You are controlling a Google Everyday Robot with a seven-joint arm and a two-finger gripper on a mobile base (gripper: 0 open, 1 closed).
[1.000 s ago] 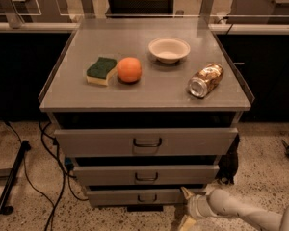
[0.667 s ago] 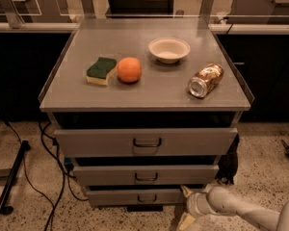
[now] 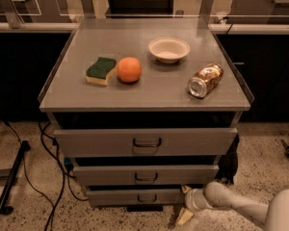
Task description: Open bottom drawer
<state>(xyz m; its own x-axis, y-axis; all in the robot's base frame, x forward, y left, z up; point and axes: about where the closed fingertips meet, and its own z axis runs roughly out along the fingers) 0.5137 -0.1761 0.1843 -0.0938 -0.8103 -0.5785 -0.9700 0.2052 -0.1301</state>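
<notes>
The bottom drawer [image 3: 135, 196] is the narrowest grey front, lowest of three, with a small dark loop handle [image 3: 147, 198] at its middle. Above it are the wider middle drawer [image 3: 145, 174] and the widest top drawer [image 3: 145, 142]. All three fronts stand out a little from the cabinet. My gripper [image 3: 186, 203] is low at the bottom drawer's right end, on a pale arm coming in from the lower right. One pale finger [image 3: 184, 217] points down toward the floor. The gripper is well right of the handle.
The cabinet top [image 3: 149, 93] holds a green-yellow sponge [image 3: 100, 70], an orange [image 3: 129, 70], a white bowl [image 3: 168, 49] and a tipped can [image 3: 205, 80]. Black cables [image 3: 50, 177] and a stand leg [image 3: 12, 179] lie on the speckled floor at left.
</notes>
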